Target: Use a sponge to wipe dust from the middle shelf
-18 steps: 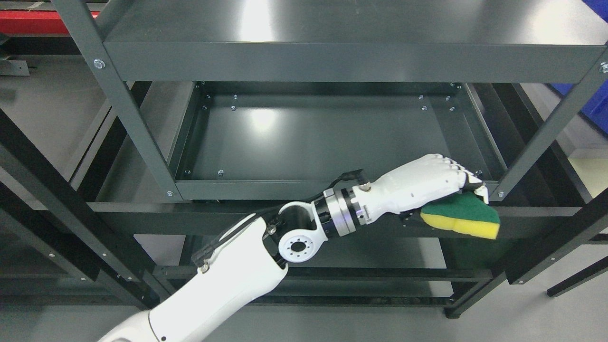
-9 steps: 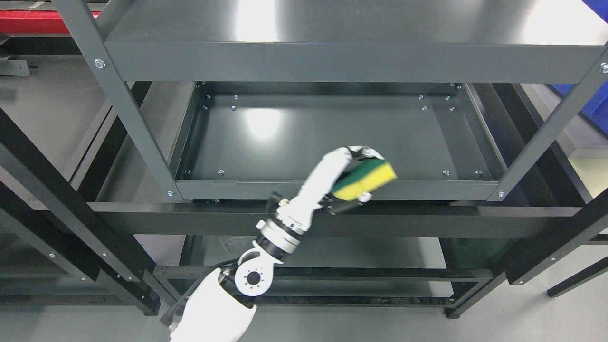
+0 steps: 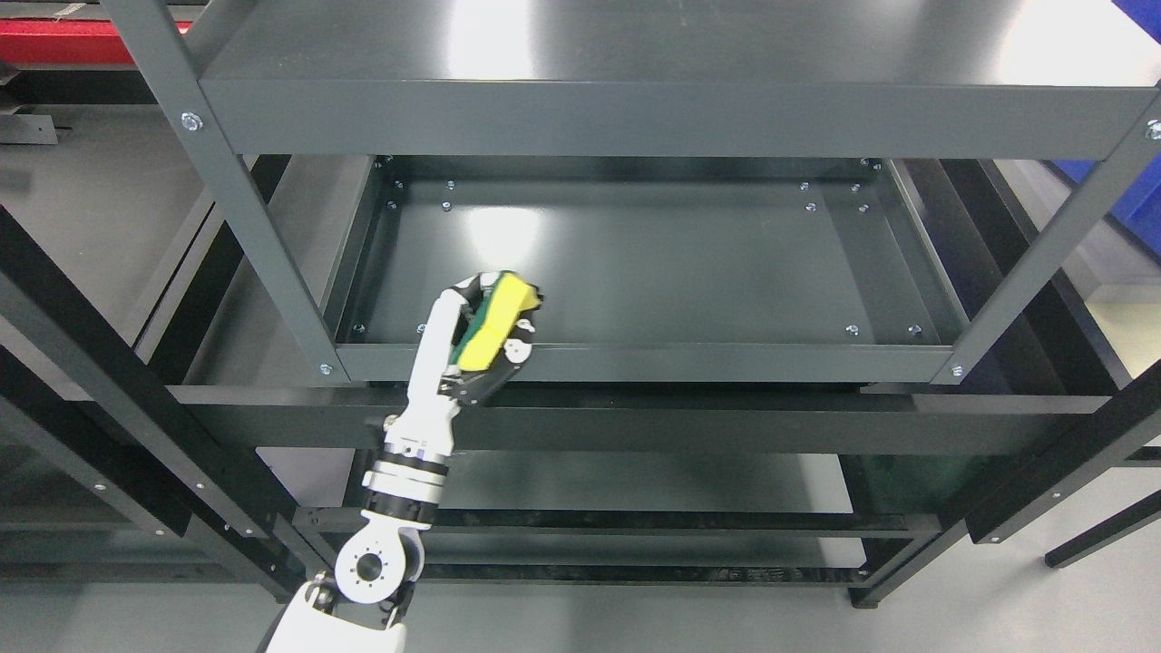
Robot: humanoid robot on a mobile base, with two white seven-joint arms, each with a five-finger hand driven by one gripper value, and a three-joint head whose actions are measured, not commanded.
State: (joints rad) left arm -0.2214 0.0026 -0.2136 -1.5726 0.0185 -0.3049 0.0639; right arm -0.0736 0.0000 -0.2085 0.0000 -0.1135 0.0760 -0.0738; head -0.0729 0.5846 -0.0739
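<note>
My left hand (image 3: 481, 317) is shut on a yellow and green sponge (image 3: 497, 320). It holds the sponge tilted on edge over the front lip of the dark grey middle shelf (image 3: 635, 263), near its front left corner. The yellow face of the sponge is turned towards me and the green side lies against the fingers. My white left arm rises from the bottom left. The right arm is out of sight.
The top shelf (image 3: 671, 82) overhangs the middle one. A grey upright post (image 3: 254, 227) stands just left of the hand and another (image 3: 1043, 254) at the right. Lower shelf rails (image 3: 689, 426) run below. A blue object (image 3: 1134, 199) is at the far right.
My left hand has swept the sponge from the shelf's front right corner leftward along the front edge to its front left corner, and the sponge has turned onto its edge.
</note>
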